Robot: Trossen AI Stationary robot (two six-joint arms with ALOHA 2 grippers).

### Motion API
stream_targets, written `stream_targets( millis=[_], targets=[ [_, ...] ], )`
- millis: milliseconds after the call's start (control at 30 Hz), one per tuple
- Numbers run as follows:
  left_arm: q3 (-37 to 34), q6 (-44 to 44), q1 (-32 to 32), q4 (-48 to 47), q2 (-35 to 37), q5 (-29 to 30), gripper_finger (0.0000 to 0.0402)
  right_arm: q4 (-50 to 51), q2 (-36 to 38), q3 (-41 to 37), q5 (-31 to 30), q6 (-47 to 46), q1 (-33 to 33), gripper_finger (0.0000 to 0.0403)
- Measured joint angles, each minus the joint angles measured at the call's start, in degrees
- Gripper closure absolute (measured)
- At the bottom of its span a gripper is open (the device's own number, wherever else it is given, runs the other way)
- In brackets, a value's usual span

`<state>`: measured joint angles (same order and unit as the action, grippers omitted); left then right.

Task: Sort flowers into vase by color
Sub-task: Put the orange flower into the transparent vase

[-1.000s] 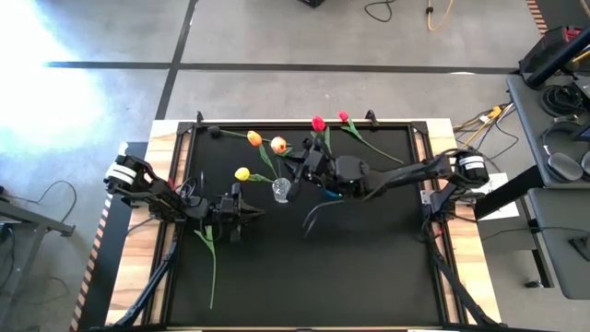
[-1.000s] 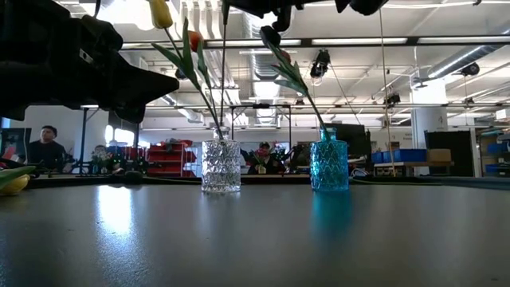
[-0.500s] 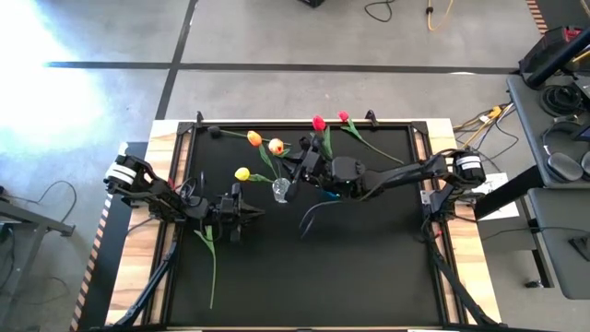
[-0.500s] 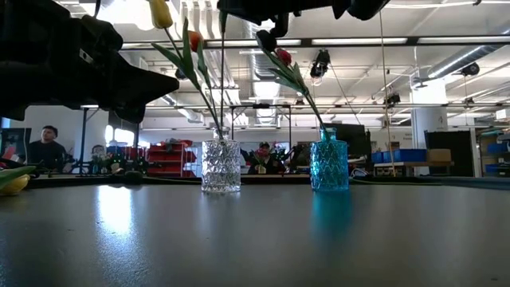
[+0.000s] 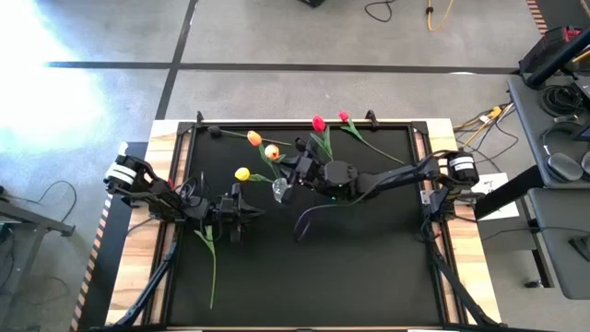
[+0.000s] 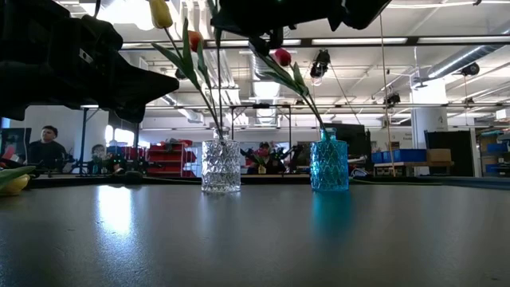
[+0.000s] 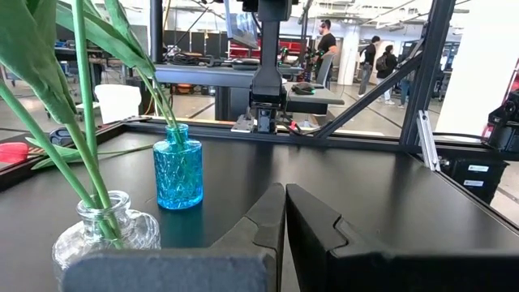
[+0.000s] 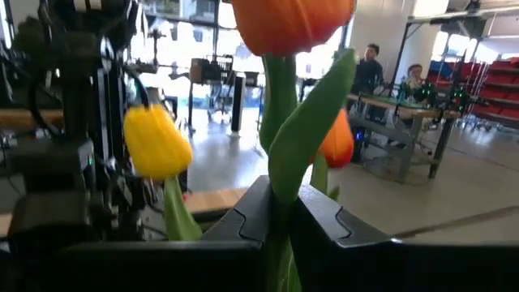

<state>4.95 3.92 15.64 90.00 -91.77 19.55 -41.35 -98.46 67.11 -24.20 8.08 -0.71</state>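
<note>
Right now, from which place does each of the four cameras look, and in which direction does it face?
High view: above the table, facing straight down; both arms show, left hand and right hand.
Low view: at table-top height, facing level across to the room; arms enter from above.
Left wrist view: on the left arm, facing past its own shut fingers toward the vases.
Right wrist view: on the right arm, facing past its fingers, shut on the orange tulip.
Shared: low and left wrist views both show the clear vase and the blue vase.

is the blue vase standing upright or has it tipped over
Upright. The blue vase stands on its base on the black table, neck up, with a red tulip rising on its stem from the mouth, beside the clear vase.
</note>
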Motion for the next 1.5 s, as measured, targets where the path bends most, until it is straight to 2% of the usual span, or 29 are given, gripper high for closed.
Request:
stream_targets(
  millis=[500,767,933,1267,1500],
  targets=[
    [0.2,0.0,0.0,0.0,0.0,0.0,0.0402,9.1,0.4,0.0,-2.9,-4.0,-0.2,0.0274],
    [0.2,0.0,0.0,-0.1,0.0,0.0,0.0402,20.5,4.2,-0.1,-2.9,-7.1,-1.4,0.0229],
    [0.2,0.0,0.0,0.0,0.0,0.0,0.0402,23.0,6.6,-0.1,-2.8,-7.1,-2.4,0.0219],
    [0.2,0.0,0.0,-0.1,0.0,0.0,0.0402,27.4,9.6,-0.1,-2.8,-7.1,-3.1,0.0229],
    [0.2,0.0,0.0,0.0,0.0,0.0,0.0402,26.5,7.7,0.0,-2.8,-8.1,-3.0,0.0215]
  ],
)
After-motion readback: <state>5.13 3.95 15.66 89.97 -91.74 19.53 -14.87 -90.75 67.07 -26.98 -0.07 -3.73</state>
